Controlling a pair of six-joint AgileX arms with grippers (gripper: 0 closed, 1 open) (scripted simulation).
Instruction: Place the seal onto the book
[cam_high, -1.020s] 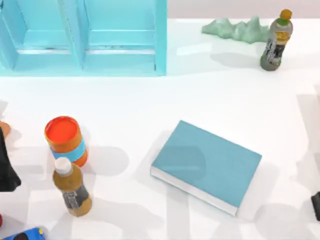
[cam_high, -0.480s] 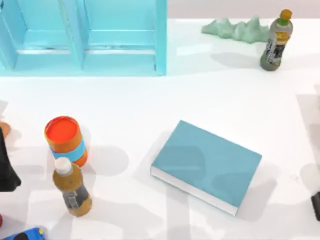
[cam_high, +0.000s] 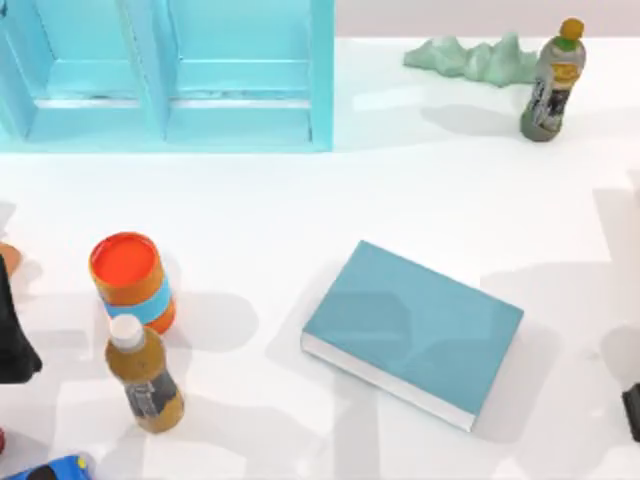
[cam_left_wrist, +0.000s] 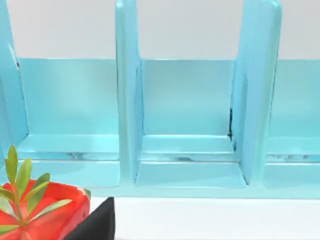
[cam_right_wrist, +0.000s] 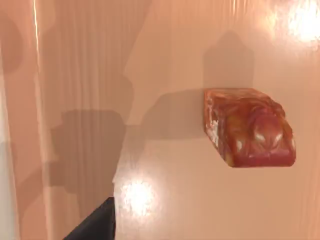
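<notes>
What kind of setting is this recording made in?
Likely a rendered tabletop scene staged like a cluttered desk: a white table with a turquoise shelf unit, a teal book, two drink bottles and an orange canister.

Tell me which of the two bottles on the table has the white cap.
The amber-brown bottle at the top view's left, just below the orange canister. The other bottle, far right near the pale green ridge, has a yellow-orange cap.

Top camera overhead, left wrist facing shelf (shared), right wrist near seal
</notes>
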